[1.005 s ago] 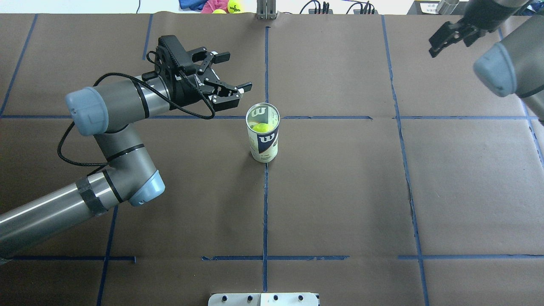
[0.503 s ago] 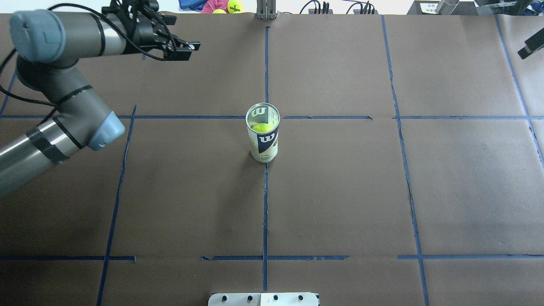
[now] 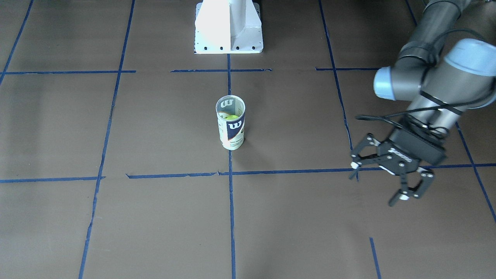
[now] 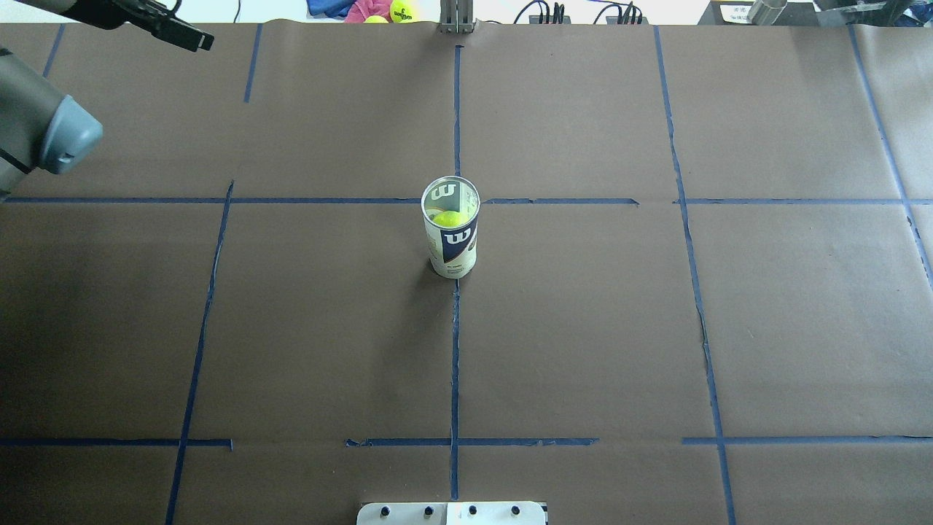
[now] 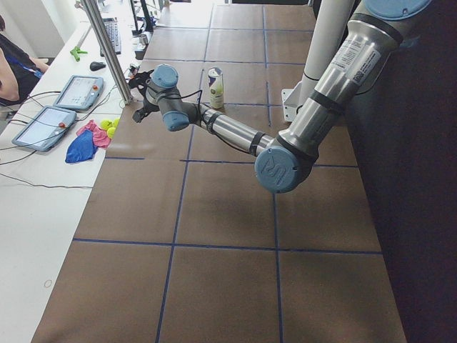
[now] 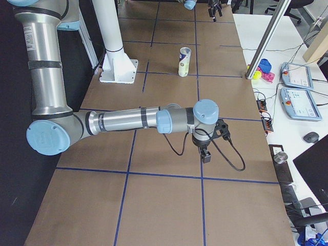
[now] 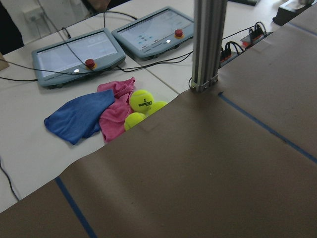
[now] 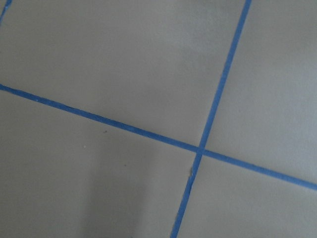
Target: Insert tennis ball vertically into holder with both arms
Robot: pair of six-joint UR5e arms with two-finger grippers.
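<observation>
soft, even light from above on the table [image 4: 583, 328]; the holder [image 4: 451, 237] casts only a faint smudge of shadow at its base. the white pedestal [image 3: 228, 27] glares, blown out, in the front view. the right wrist view is washed pale and slightly soft.

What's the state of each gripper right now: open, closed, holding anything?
Left gripper: jaws open, holding nothing.
Right gripper: jaws open, holding nothing; it shows only in the side view.
</observation>
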